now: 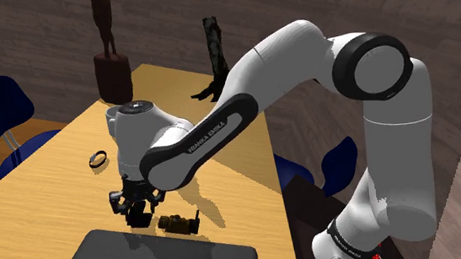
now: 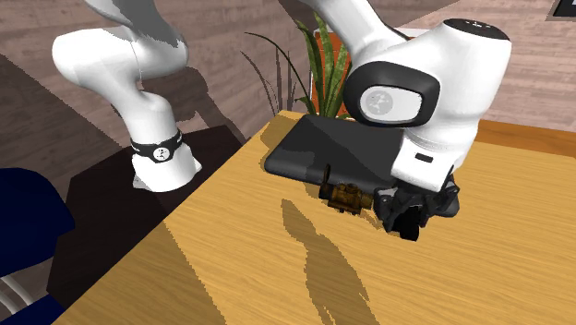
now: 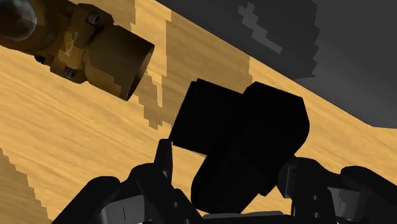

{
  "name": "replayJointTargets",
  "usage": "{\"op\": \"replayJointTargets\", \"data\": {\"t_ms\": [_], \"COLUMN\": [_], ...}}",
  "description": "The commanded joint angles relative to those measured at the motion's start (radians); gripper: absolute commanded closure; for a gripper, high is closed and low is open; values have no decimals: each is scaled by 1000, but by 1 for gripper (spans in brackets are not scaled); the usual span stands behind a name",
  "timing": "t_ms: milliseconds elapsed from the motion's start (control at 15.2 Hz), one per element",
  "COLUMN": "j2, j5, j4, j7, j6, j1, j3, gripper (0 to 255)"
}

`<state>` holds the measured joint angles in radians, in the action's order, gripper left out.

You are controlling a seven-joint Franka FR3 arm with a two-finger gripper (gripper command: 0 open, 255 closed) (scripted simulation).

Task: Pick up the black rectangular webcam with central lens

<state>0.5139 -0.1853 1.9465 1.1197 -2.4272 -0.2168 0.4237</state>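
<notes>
**Mia:** Where is the webcam (image 3: 242,127)?

**Tom:** It is right between the two fingers (image 3: 160,167) of the gripper (image 3: 227,160). It is black and blocky, and a round part of it points back toward the hand.

**Mia:** Does the gripper have hold of it?

**Tom:** Not yet. The fingers are wide open, one on each side of the webcam, and they do not press on it. The fingers and the webcam are both black, so the edges are hard to see.

**Mia:** Is the webcam up in the air?

**Tom:** I can't tell. The gripper is very low over the table (image 1: 40,199), which is yellow wood. The white arm (image 1: 299,60) bends over and points the gripper down.

**Mia:** What else is there?

**Tom:** A brown thing (image 3: 95,54), shaped like a short tube, lies just beside the webcam. It does not touch it. A flat grey pad (image 1: 154,257) lies near them both.

**Mia:** Anything more?

**Tom:** A small dark ring (image 1: 97,158) lies on the wood, well apart from the gripper. A tall dark statue (image 1: 111,66) stands at the far end of the table in the shoulder view. In the second exterior view a green plant (image 2: 318,55) stands behind the pad, past the table.
</notes>
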Motion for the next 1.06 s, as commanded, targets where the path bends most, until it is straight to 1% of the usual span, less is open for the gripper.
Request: {"op": "replayJointTargets", "data": {"t_ms": [0, 858, 990], "j2": [-8, -124, -125], "j5": [7, 69, 70], "j4": [0, -24, -24], "j7": [-3, -34, -34], "j6": [15, 148, 149], "j1": [2, 33, 33], "j3": [6, 47, 47], "gripper": [255, 255, 255]}}
